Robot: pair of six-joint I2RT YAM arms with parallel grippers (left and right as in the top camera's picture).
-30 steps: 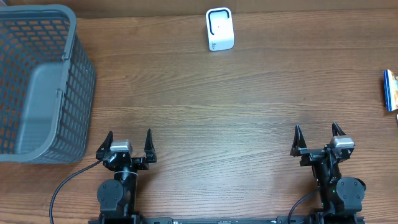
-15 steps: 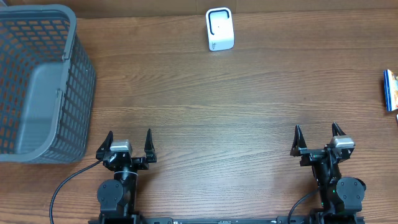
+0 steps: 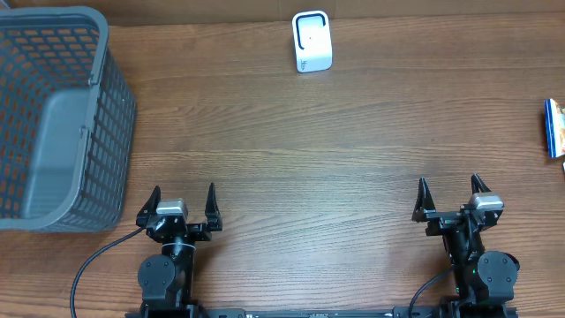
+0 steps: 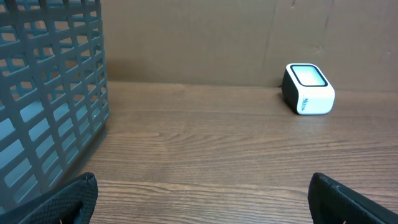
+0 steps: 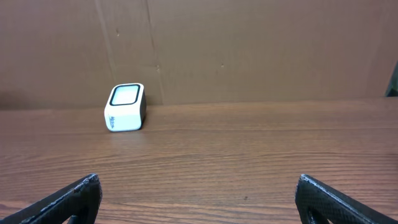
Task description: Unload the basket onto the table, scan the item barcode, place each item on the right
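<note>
The left end effector at 7 o'clock and the right end effector at 5 o'clock are wide open and empty, while the blue item lies at 3 o'clock on the tabletop.

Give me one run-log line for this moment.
left gripper: open, empty | right gripper: open, empty | scanner: far side | blue packet: right edge, untouched
</note>
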